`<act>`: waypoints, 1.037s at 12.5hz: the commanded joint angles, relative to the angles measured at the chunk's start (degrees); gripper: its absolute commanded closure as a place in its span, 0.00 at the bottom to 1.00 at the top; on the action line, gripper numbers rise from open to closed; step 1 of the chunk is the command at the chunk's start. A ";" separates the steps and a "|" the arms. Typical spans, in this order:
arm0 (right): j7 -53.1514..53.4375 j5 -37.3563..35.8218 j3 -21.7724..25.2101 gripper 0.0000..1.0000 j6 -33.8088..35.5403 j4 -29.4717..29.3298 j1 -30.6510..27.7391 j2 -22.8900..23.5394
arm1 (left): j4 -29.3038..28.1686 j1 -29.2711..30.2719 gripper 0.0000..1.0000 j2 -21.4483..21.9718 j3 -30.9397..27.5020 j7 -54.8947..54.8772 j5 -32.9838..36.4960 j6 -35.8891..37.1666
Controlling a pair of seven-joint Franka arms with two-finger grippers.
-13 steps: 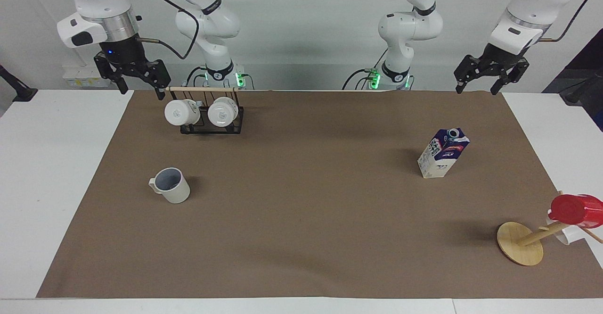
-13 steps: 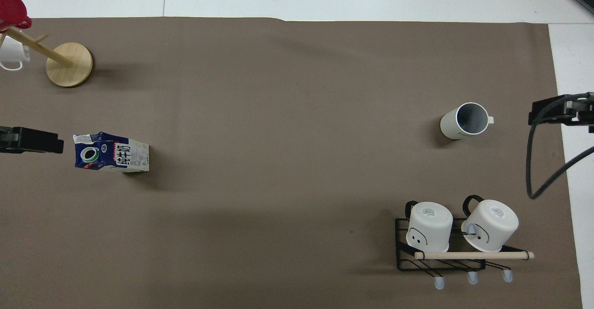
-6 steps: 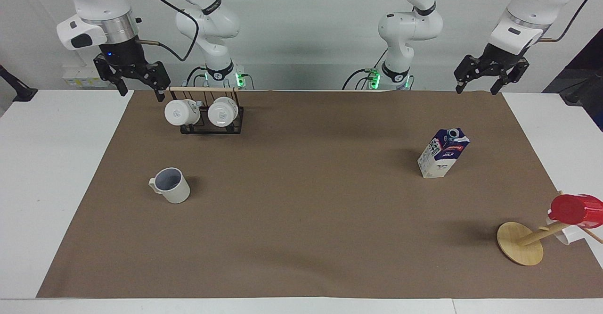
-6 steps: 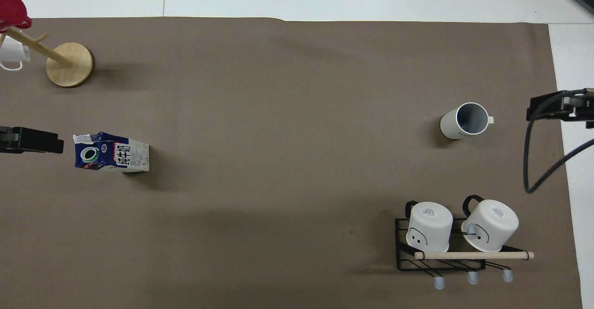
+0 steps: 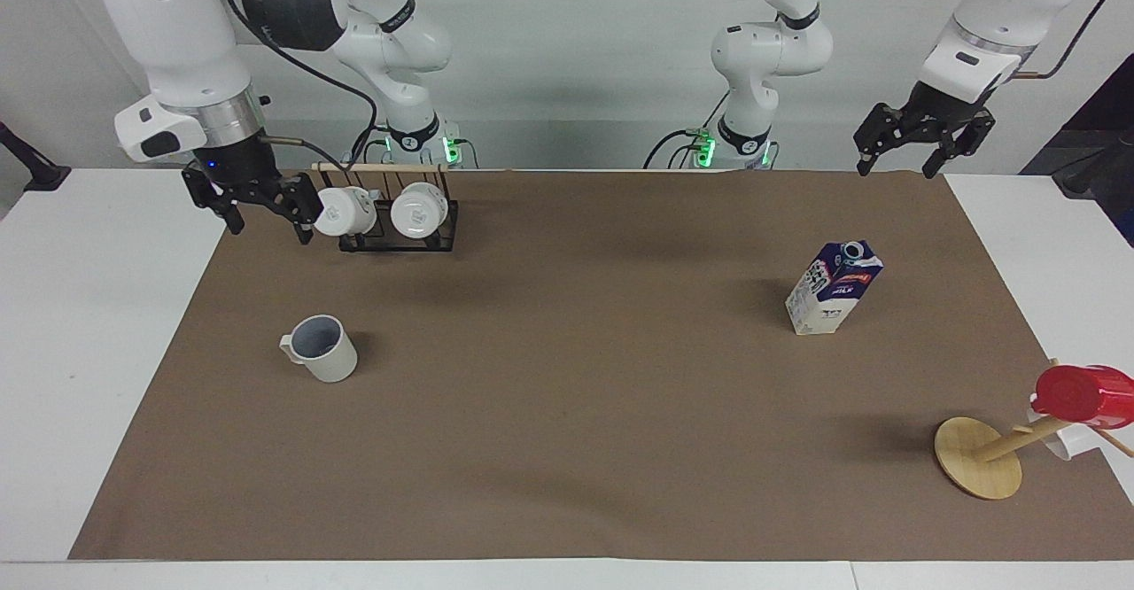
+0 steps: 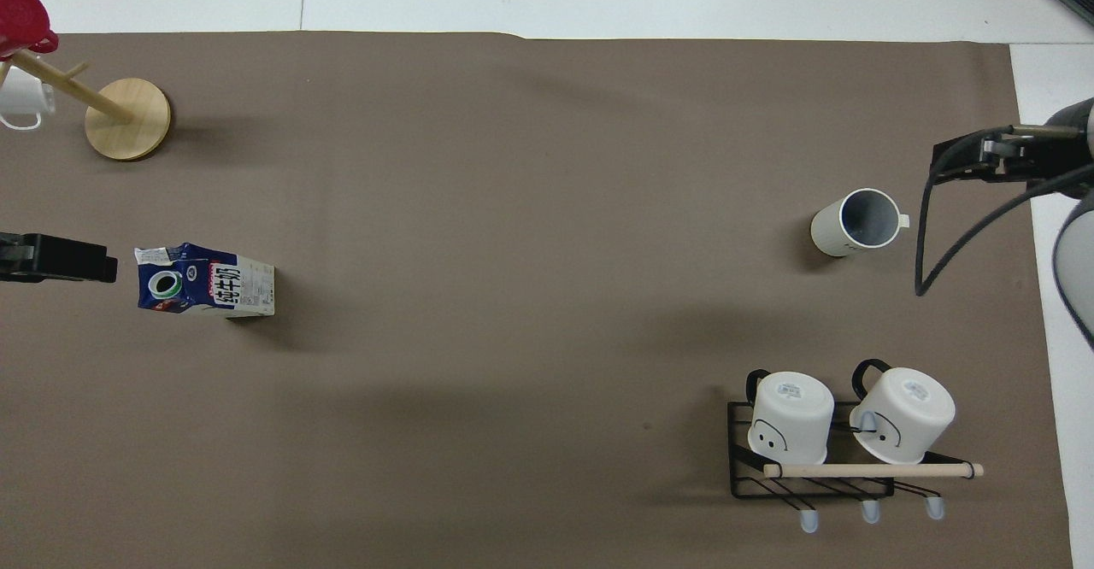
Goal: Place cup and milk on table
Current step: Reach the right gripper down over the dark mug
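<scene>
Since a second ago we see the right gripper (image 5: 262, 220) come down and forward, so that it now hangs over the brown sheet's edge at the right arm's end of the tabletop (image 5: 80, 324), beside the black mug rack (image 5: 397, 237); its fingers stand apart and hold nothing. Nothing else has shifted. Going across the facing view, the cup (image 5: 322, 348) stands upright on the brown sheet at the right arm's end, farther from the robots than the rack with its two white mugs (image 5: 344, 211). The milk (image 5: 833, 288) stands on the sheet toward the left arm's end. Up by the robots' edge, the left gripper (image 5: 898, 158) waits, its fingers spread and empty. A wooden mug tree (image 5: 981, 459) carrying a red cup (image 5: 1083, 395) sits at the corner farthest from the robots.
</scene>
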State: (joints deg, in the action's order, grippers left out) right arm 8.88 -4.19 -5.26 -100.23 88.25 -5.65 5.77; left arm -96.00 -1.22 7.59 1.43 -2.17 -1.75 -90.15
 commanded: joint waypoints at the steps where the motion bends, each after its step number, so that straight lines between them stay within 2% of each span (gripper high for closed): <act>1: -1.68 0.85 -0.36 0.00 -3.11 -0.63 -0.68 2.49 | 0.63 -0.45 0.00 0.23 -0.29 0.76 1.05 1.21; 5: -1.85 0.94 -0.36 0.00 -6.64 1.56 -0.77 4.69 | 0.63 -0.45 0.00 0.23 -0.20 0.76 1.05 1.12; 10: -1.94 1.73 -0.36 0.00 -17.96 12.63 -0.86 5.04 | 0.55 -0.45 0.00 0.23 -0.20 0.76 1.05 1.21; 13: -2.03 1.73 -0.27 0.00 -21.65 14.58 -0.86 8.98 | 0.63 -0.45 0.00 0.23 -0.20 0.76 1.05 1.21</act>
State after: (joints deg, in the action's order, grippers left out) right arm 8.88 -3.73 -5.25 -118.82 101.50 -5.67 12.90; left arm -96.00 -1.22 7.59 1.43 -2.16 -1.75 -90.15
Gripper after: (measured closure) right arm 0.000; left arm 0.000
